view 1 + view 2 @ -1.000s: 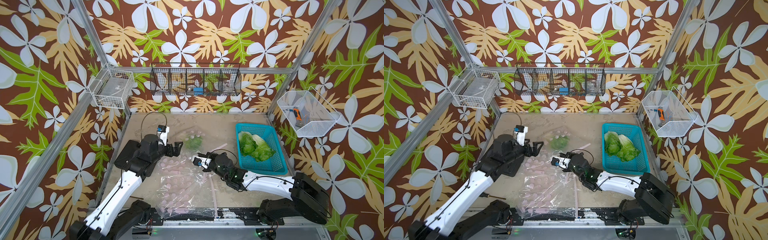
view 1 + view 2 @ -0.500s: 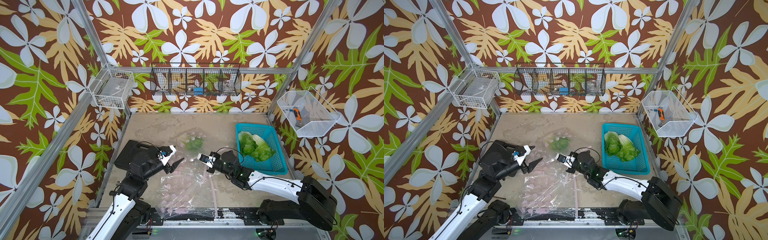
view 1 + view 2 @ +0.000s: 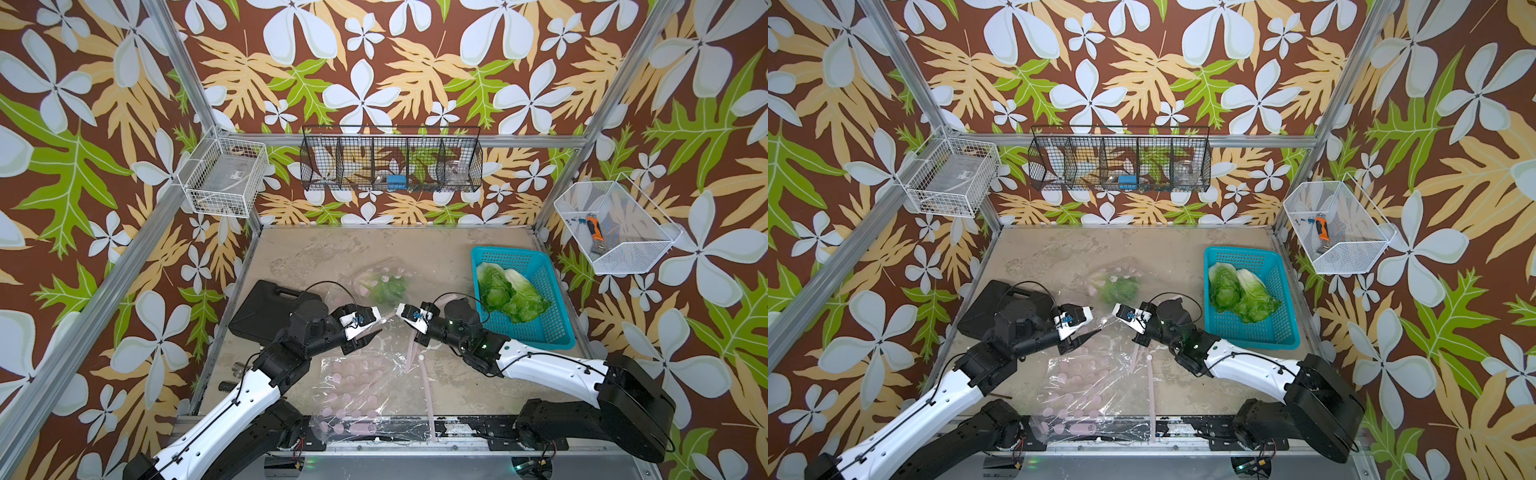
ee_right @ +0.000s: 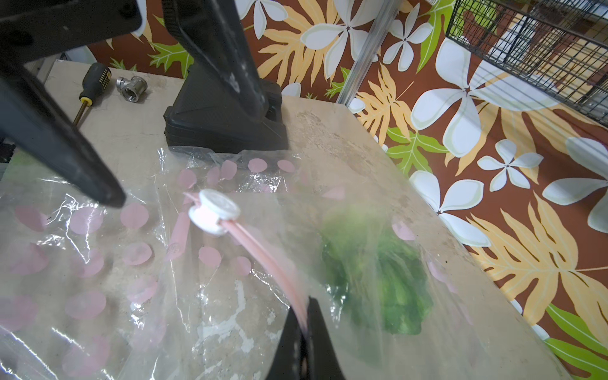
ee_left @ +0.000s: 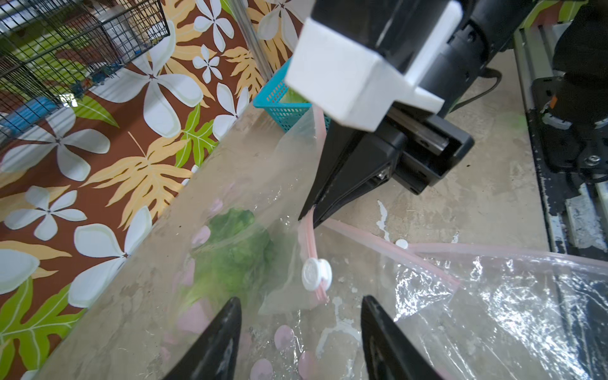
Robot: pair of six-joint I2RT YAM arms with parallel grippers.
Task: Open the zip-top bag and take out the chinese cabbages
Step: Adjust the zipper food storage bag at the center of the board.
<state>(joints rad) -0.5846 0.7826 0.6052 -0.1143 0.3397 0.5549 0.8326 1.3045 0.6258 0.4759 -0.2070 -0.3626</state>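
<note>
Right claw pinching the pink zip strip of the clear pink-dotted zip-top bag! Left claw spread, white round slider just ahead, untouched. One leafy green chinese cabbage inside the bag, two more cabbages in the teal plastic basket.

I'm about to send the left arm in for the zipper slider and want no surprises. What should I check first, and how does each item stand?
1. Anchor: right gripper shut on the zip strip: ok.
2. Approach: left gripper open: ok.
3. Target: slider lies ahead of the open jaws, untouched: ok.
4. Mouth of the bag open: cannot tell.
5. Emptied: not ok, one cabbage inside.
6. Room in the basket beside two cabbages: ok.
</note>
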